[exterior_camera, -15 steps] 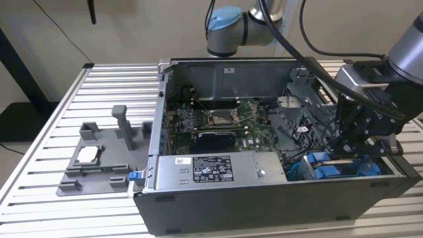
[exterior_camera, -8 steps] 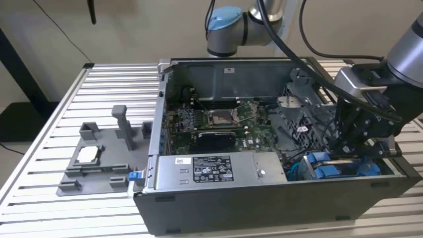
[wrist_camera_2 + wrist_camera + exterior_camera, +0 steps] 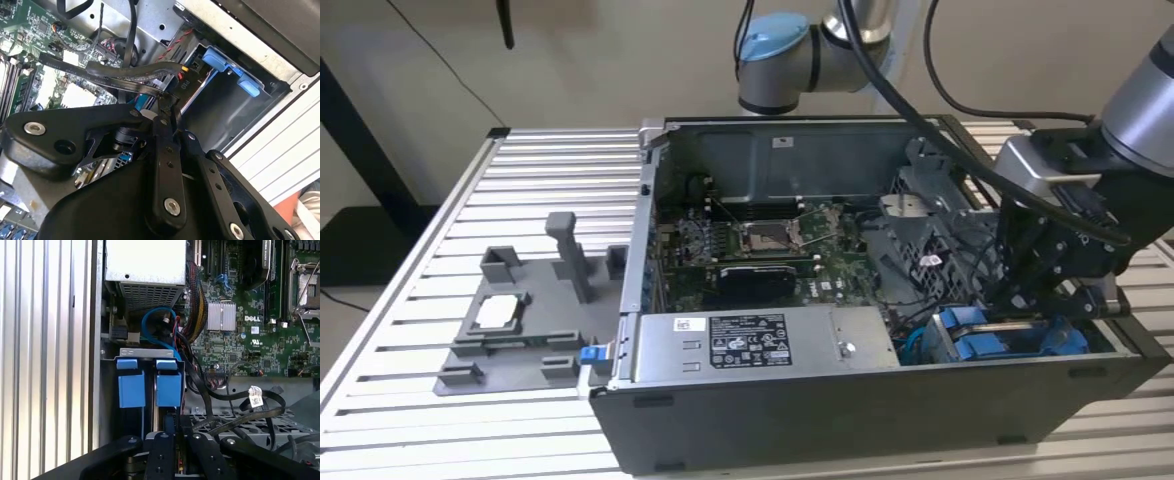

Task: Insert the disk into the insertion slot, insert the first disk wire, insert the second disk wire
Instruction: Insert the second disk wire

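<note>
The insertion slot (image 3: 987, 342) is the grey bay with blue trim at the case's front corner, on the exterior view's right. Two blue plastic tabs (image 3: 132, 387) stand side by side at its mouth. The disk's silver body is hidden. My gripper (image 3: 1019, 306) reaches down into the case right above this bay. In the second wrist view the fingers (image 3: 161, 131) meet on a flat black wire (image 3: 115, 75) whose connector end lies beside the bay's blue trim (image 3: 227, 67). In the first wrist view the gripper (image 3: 170, 429) points at the lower end of the right-hand tab.
The open computer case (image 3: 854, 410) lies on a slatted metal table (image 3: 547, 180). A grey labelled power-supply box (image 3: 747, 345) sits beside the bay, with the motherboard (image 3: 761, 240) behind it. Loose black cables (image 3: 235, 405) cross near the bay. A grey fixture (image 3: 507, 335) stands at the exterior view's left.
</note>
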